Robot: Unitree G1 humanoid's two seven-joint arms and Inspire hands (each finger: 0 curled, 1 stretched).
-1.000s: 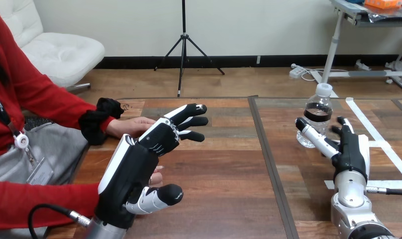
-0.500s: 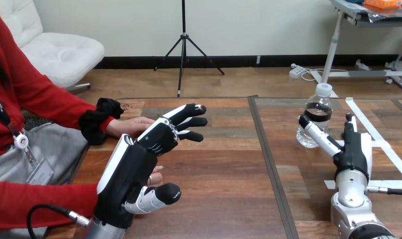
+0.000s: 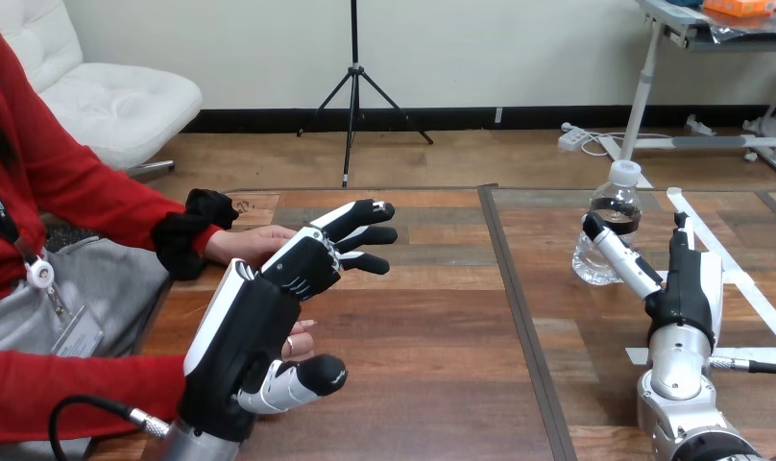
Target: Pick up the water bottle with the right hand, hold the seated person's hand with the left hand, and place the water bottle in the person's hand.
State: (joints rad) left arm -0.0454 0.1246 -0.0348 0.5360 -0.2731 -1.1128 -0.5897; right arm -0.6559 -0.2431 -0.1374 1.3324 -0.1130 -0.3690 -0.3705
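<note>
On the right hand (image 3: 687,288) the fingers (image 3: 687,252) stand straight and close together, pointing to 12 o'clock. Its thumb reaches toward 10 o'clock across the lower front of the water bottle (image 3: 612,213), and whether it touches I cannot tell. Nothing is gripped. The bottle stands upright on the table (image 3: 442,327) at 11 o'clock from that palm.

The left hand (image 3: 264,317) has its fingers (image 3: 360,235) straight and slightly fanned toward 2 o'clock, the thumb loose. The person's farther hand (image 3: 254,245) lies just beyond them, and the person's nearer hand (image 3: 303,338) peeks out beneath the palm.

The step in hand looks like the pickup. Next the right fingers must close round the bottle.

Count: one bottle, two robot hands, two person's hands.
</note>
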